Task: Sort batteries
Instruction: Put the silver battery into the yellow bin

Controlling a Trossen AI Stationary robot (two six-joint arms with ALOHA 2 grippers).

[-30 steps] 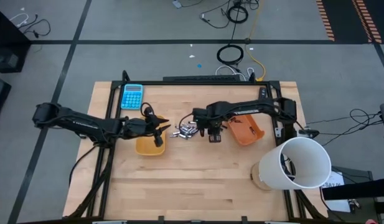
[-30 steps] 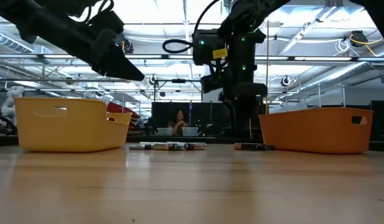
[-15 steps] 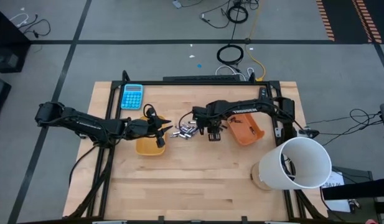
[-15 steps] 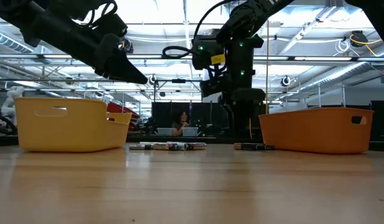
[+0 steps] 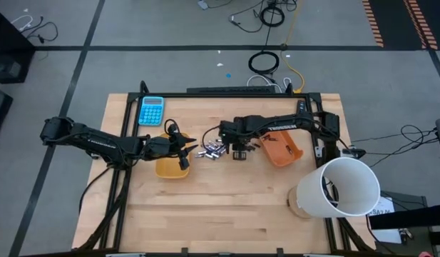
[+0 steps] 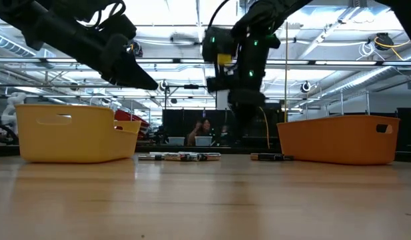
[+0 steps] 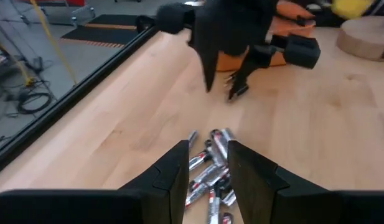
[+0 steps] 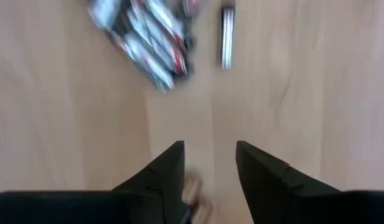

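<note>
Currently, right gripper pointing down at 3 o'clock of batteries, fingers apart, empty, left gripper outstretched over yellow tray, fingers apart, empty.

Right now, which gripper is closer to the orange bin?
Right. The right gripper hangs just beside the orange bin, between it and the battery pile. The left gripper is across the pile, over the yellow bin.

left claw open, empty | batteries heaped beyond fingers | right arm above table
</note>
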